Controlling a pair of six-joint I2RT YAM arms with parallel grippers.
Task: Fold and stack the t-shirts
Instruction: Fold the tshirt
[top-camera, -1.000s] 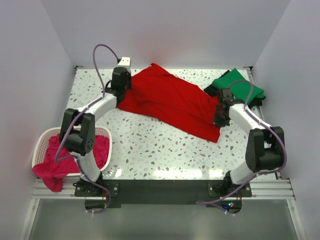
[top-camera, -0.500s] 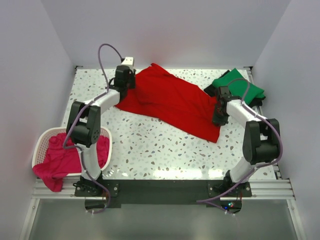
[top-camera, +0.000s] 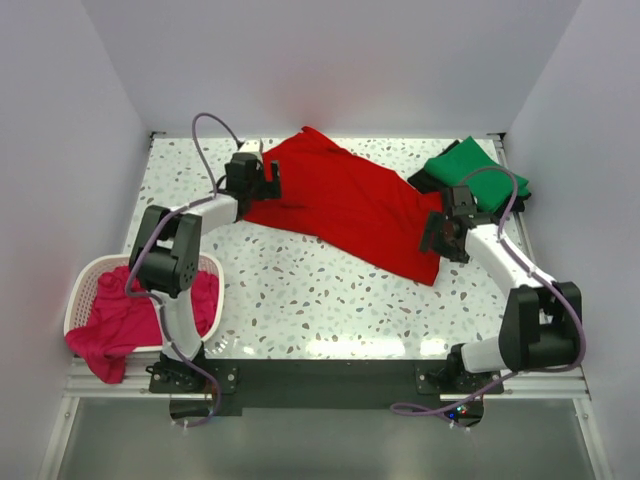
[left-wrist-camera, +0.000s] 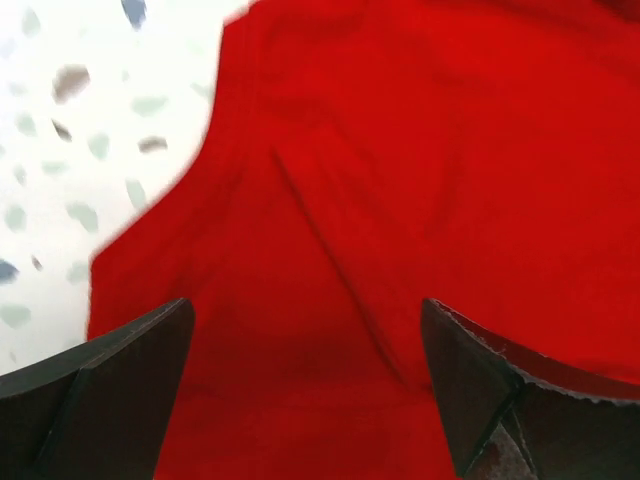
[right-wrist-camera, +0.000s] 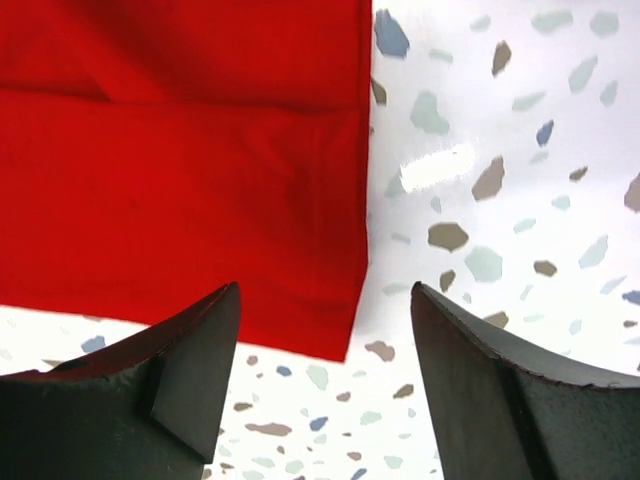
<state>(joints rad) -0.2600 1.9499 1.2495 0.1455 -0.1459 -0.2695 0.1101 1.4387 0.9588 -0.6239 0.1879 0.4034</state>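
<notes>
Opened since a second ago, left hand (top-camera: 268, 180) and right hand (top-camera: 438, 238) hover empty over the ends of the red shirt (top-camera: 340, 205), which lies spread across the worktop's (top-camera: 300, 300) far half. Flattening looks done; folding calls for a fresh edge grip.

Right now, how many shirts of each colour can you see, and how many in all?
Red shirt: 1
Green shirt: 1
Black shirt: 1, under the green one, only its edges showing
Pink shirt: 1, heaped in the basket
Total: 4
</notes>
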